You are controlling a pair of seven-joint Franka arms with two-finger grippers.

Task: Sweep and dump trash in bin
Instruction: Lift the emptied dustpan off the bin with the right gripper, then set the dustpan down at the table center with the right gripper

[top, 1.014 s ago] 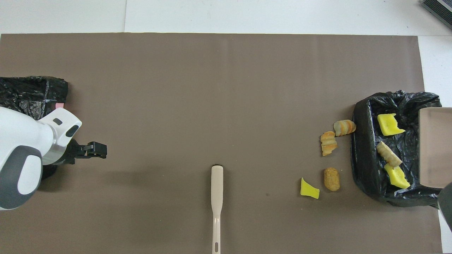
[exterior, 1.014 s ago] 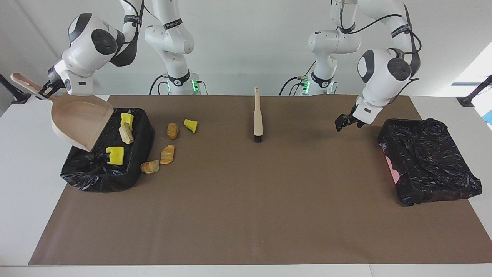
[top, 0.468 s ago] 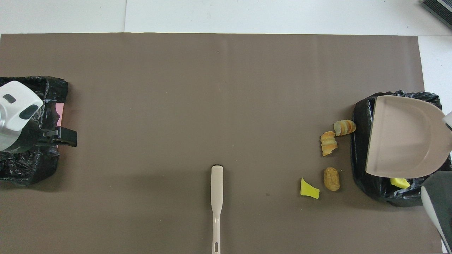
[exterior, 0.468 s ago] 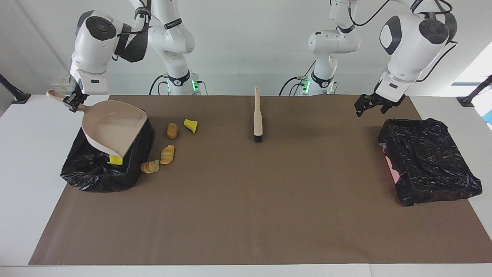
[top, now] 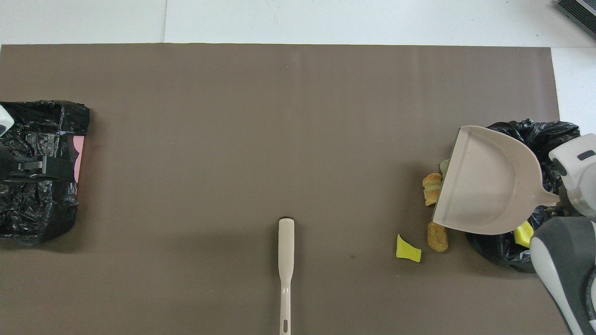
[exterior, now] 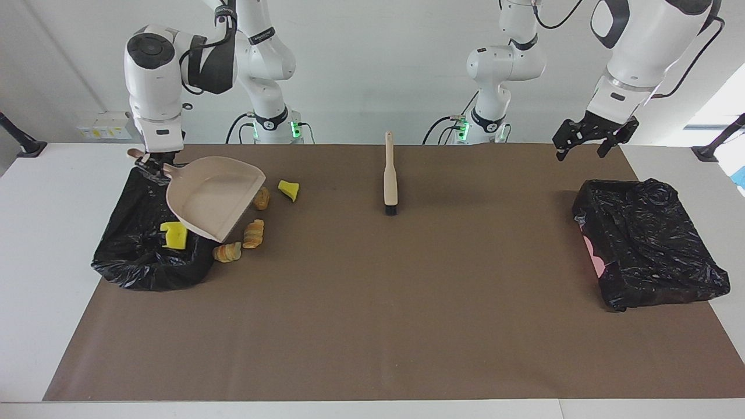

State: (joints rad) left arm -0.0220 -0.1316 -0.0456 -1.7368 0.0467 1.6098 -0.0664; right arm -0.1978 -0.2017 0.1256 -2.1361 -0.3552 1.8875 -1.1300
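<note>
The right gripper (exterior: 152, 169) is clamping the beige plastic dustpan (exterior: 215, 196) over the black-lined bin (exterior: 131, 262). Yellow and tan trash scraps (exterior: 254, 233) are lying beside and inside it. The left gripper (exterior: 588, 139), spread apart, is hovering above the table.

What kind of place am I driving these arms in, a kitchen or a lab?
Most likely a robotics lab bench: a white table under a brown mat, staged sponge and bread scraps beside a black-lined bin, against a bare white wall.

Glossy plastic bin liner (exterior: 145, 256), matt mat (exterior: 372, 302)
</note>
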